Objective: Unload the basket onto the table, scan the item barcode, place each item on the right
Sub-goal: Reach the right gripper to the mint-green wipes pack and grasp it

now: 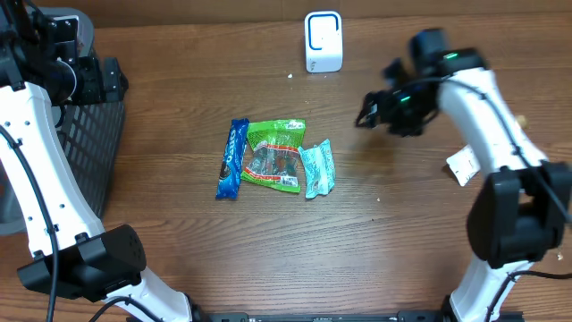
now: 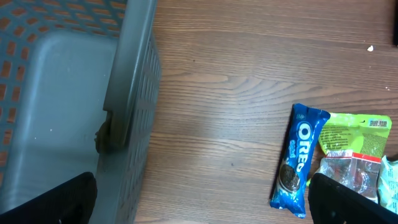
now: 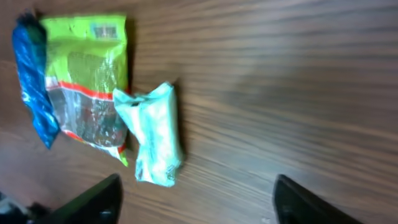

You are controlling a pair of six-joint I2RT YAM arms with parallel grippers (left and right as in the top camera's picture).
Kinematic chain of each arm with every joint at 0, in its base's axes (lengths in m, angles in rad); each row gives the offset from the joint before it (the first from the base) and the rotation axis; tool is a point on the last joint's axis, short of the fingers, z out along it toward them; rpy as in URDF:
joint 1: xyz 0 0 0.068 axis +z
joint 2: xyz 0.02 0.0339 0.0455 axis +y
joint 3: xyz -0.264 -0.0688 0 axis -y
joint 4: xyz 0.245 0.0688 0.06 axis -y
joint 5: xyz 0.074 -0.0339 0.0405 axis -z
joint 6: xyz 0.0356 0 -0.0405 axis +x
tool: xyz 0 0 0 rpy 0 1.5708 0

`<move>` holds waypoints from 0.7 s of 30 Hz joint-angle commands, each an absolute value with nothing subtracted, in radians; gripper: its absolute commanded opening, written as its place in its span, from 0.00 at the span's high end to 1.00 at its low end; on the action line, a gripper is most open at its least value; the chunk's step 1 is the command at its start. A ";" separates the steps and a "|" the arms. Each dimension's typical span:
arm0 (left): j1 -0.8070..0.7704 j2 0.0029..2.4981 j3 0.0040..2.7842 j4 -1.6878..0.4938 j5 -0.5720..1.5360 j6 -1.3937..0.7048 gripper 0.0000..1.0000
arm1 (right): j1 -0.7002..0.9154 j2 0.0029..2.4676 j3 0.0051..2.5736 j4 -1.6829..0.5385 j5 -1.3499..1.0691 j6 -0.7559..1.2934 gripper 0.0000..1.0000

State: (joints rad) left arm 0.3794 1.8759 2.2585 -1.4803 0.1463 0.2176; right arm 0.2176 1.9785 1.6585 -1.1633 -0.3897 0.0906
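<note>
Condition: three packets lie side by side at mid-table, edges touching or overlapping: an Oreo pack [image 1: 232, 159] towards the left edge, a green snack bag [image 1: 275, 155] in the middle and a pale green packet [image 1: 317, 168] towards the right edge. The scanner [image 1: 323, 41] stands upright near the far edge, well apart from them. A white tag [image 1: 463, 166] lies near the right edge.

End effectors: the right end effector [image 3: 198, 186] hangs above bare table [image 3: 280, 81] between the packets and the right edge, its fingers spread wide with nothing between them. The left end effector [image 2: 202, 186] is also fully spread and empty, over the rim of the basket [image 2: 134, 74] at the left edge.

Assessment: no item is in hand, so the step appears to be a pick-up. No barcode is legible in any view.

Recommendations:
- Take the pale green packet first; it is nearest the right end effector and its right side is free.
- Close across its narrow width near one end, leaving the printed faces uncovered.
- Lift straight up so the overlapped snack bag is not dragged.
- Present the packet flat to the scanner's front, and turn it over if there is no read.
</note>
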 commanded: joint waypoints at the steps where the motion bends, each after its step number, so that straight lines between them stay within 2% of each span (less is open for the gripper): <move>1: 0.371 1.857 2.260 -1.480 0.157 0.239 0.00 | 0.321 1.958 1.621 -1.134 -0.257 0.079 0.25; 5: 0.371 1.857 2.260 -1.481 0.157 0.239 0.01 | 0.451 1.958 1.607 -1.115 -0.117 0.090 0.26; 10: 0.371 1.857 2.260 -1.480 0.157 0.239 0.00 | 0.559 1.959 1.596 -1.077 -0.067 0.146 0.30; 16: 0.371 1.857 2.260 -1.480 0.157 0.239 0.00 | 0.596 1.965 1.559 -0.981 -0.020 0.260 0.37; 19: 0.371 1.857 2.260 -1.480 0.157 0.239 0.00 | 0.596 1.974 1.559 -0.976 -0.052 0.255 0.41; 21: 0.371 1.857 2.260 -1.480 0.157 0.239 0.00 | 0.596 1.977 1.559 -0.957 -0.119 0.184 0.46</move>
